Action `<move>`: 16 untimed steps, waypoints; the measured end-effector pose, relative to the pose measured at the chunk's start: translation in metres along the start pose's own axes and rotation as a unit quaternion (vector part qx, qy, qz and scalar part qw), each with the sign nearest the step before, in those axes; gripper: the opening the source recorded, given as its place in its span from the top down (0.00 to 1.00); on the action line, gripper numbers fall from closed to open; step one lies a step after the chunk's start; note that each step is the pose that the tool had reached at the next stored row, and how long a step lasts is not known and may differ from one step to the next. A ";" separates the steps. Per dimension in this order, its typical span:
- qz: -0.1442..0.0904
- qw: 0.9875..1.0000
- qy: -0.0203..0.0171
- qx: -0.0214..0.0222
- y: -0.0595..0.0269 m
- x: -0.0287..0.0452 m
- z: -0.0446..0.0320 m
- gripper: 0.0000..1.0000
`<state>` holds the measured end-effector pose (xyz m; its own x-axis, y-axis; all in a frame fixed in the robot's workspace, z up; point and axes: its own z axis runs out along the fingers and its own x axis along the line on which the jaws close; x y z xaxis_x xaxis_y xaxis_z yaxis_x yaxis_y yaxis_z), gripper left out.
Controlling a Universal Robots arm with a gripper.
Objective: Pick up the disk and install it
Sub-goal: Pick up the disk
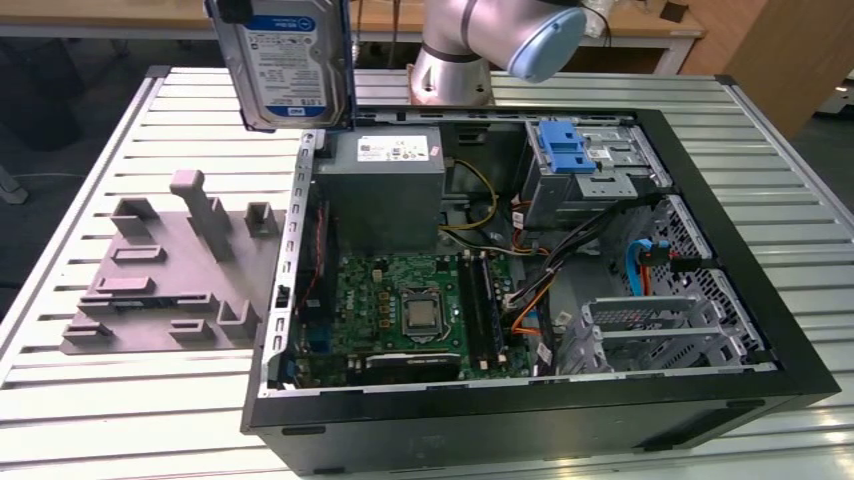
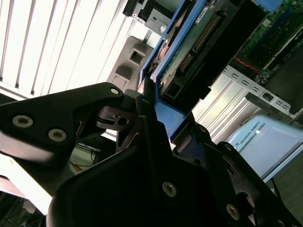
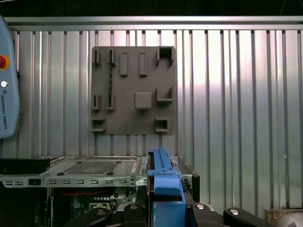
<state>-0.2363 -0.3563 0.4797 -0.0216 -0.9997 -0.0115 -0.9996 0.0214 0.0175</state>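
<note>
Hanging up in the air is where the disk [image 1: 287,65] is right now. It's upright with the label facing the exterior camera, up over the exterior view's left edge of the open computer case [image 1: 534,410] and clear of the table [image 1: 80,420].

The second wrist view shows the gripper [image 2: 161,113] clamped on it, with the jaws pinching the blue carrier [image 3: 163,182] from both sides and the drive's green underside sticking out past them. So I'd say the pick-up half is done.

The install half isn't, as far as I can see. The disk touches nothing in the case, and the drive cage [image 1: 587,175] with the blue latch [image 1: 567,150] sits at the far corner on the exterior view's right, well apart from it. Between the two are the power supply [image 1: 387,190] and a bunch of cables.

Off to the exterior view's left, the grey fixture plate [image 1: 160,280] lies flat on the table beside the case. One pair of its slots holds a thin dark stick; the others look empty.

Roughly halfway is my guess: the grab is sorted, the seating isn't started.
</note>
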 end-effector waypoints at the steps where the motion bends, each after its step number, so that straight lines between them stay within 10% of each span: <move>1: 0.000 1.000 0.000 0.000 -0.0020 0.0000 0.0000 0.64; 16: 0.000 1.000 0.000 0.000 -0.0296 -0.0001 -0.0006 0.64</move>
<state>-0.2067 -0.3569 0.4798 -0.0216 -0.9997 -0.0114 -0.9996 0.0214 0.0176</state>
